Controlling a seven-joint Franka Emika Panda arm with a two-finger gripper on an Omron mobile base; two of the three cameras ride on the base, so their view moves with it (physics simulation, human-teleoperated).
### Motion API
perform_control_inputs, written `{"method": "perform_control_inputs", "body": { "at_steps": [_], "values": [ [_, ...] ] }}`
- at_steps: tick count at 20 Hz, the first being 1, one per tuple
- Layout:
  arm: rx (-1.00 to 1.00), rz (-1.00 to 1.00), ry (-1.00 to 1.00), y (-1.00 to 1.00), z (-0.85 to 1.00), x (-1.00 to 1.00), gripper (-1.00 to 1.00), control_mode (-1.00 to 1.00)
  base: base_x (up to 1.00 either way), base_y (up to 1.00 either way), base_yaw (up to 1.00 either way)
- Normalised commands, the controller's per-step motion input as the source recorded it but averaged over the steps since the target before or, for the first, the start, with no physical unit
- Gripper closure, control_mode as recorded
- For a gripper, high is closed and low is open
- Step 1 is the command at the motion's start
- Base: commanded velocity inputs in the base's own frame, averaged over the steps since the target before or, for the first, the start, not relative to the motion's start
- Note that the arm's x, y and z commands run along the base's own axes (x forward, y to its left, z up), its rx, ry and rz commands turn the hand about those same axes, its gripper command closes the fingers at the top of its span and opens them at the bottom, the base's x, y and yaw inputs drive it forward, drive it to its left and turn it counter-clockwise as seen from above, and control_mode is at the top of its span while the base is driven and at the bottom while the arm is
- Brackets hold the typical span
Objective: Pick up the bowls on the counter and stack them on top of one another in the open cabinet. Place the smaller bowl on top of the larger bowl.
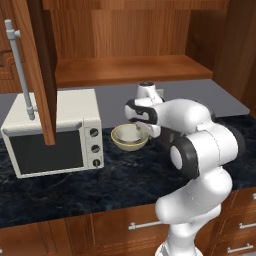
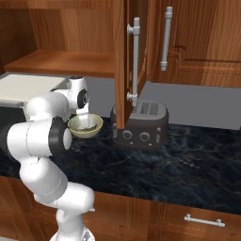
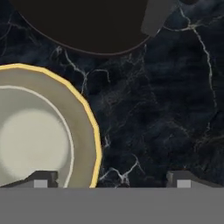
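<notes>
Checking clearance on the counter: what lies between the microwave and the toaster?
The bowls, the smaller nested inside the larger, sit on the counter between microwave and toaster, with the open gripper above; both base views show this.

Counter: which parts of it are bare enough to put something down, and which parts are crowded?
The counter is bare right of the toaster and along its front edge before the microwave. It is crowded between microwave and toaster: there the larger bowl sits with the smaller bowl inside it, under the open gripper. The cabinet shelf is bare too.
</notes>
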Motion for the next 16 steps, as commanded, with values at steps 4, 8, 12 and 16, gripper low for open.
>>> {"method": "perform_control_inputs", "body": {
  "at_steps": [4, 8, 12, 16],
  "values": [
    [-0.02, -0.02, 0.21, -0.20, 0.26, -0.75, -1.00, -1.00, 0.00, 0.00, 0.00],
    [-0.07, -0.01, 0.16, -0.20, 0.01, -0.90, -1.00, -1.00, 0.00, 0.00, 0.00],
    [-0.15, 0.00, 0.13, -0.19, -0.48, -0.94, -1.00, -1.00, 0.00, 0.00, 0.00],
    [-0.05, 0.00, 0.08, -0.27, -0.19, -1.00, -1.00, -1.00, 0.00, 0.00, 0.00]
  ]
}}
